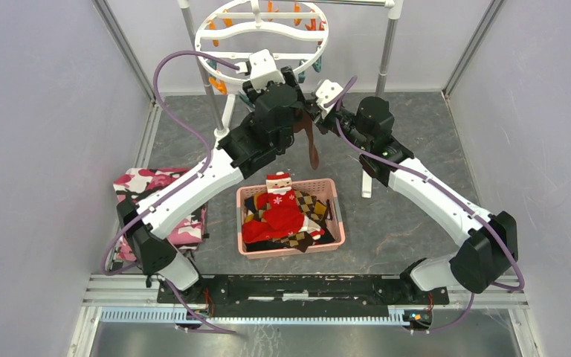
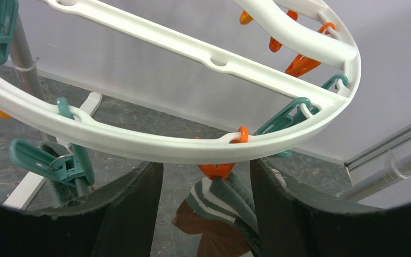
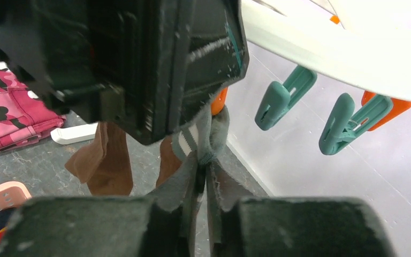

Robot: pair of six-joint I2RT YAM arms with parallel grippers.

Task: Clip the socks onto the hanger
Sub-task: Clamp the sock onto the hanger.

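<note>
The white round hanger (image 1: 262, 37) hangs at the back, and its ring (image 2: 155, 144) crosses the left wrist view. A dark brown sock (image 1: 311, 145) with a grey-and-white striped cuff (image 2: 222, 201) hangs under an orange clip (image 2: 218, 169) on the rim. The clip's tip touches the cuff. My left gripper (image 2: 206, 179) is open, with one finger on each side of the clip and cuff. My right gripper (image 3: 203, 163) is shut on the cuff edge (image 3: 206, 136) just below the orange clip (image 3: 219, 101). The brown leg (image 3: 104, 160) dangles. A second brown sock is not seen.
A pink basket (image 1: 290, 251) at the middle holds the red Santa sock (image 1: 279, 204) and argyle socks (image 1: 310, 204). A pink camouflage cloth (image 1: 156, 186) lies at the left. The pole rack (image 1: 386, 52) stands behind. Teal clips (image 3: 281, 104) hang beside my right gripper.
</note>
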